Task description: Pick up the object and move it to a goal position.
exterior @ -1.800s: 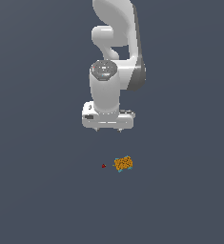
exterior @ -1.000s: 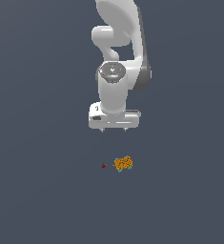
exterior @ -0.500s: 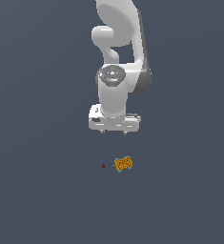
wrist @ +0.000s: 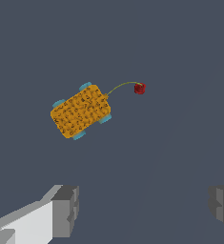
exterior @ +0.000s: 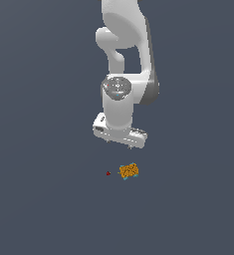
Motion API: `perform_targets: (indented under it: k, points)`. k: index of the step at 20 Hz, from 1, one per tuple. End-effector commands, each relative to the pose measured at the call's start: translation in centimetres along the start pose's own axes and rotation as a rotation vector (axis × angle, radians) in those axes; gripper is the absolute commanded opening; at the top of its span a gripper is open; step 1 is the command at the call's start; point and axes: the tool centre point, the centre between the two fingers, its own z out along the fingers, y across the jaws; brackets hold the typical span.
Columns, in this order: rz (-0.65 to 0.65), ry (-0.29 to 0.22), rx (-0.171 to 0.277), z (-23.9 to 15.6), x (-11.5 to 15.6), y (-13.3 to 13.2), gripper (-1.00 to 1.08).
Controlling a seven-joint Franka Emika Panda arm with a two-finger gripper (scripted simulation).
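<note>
Arm (exterior: 126, 64): white, hung down from the top of the exterior view, wrist pointed at the floor.
Floor (exterior: 39, 199): flat, dark grey-blue, plain everywhere.
Gripper (exterior: 120, 143): hovered above the block, well clear of it, a little toward the exterior view's left of it. Jaws stood wide apart and held nothing; in the wrist view two grey fingers (wrist: 65, 211) showed with bare floor between them.
Block (exterior: 129, 171): small, oblong, bumpy orange-yellow top, cyan-teal bits at the edges. Lay flat on the floor, untouched.
Dot (exterior: 108, 173): tiny, dark red, just beside the block on the exterior view's left, not touching.
Line (wrist: 120, 86): thin, curved, ran from block to dot in the wrist view.
</note>
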Motion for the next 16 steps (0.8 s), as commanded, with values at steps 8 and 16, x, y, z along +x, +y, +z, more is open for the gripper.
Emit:
perform_targets:
  k: [8,16]
  points:
    - [0.258,0.007,0.002,1.5,2.1,-0.9,1.00]
    - [0.470,0.016,0.003,2.9,3.8,-1.7,1.00]
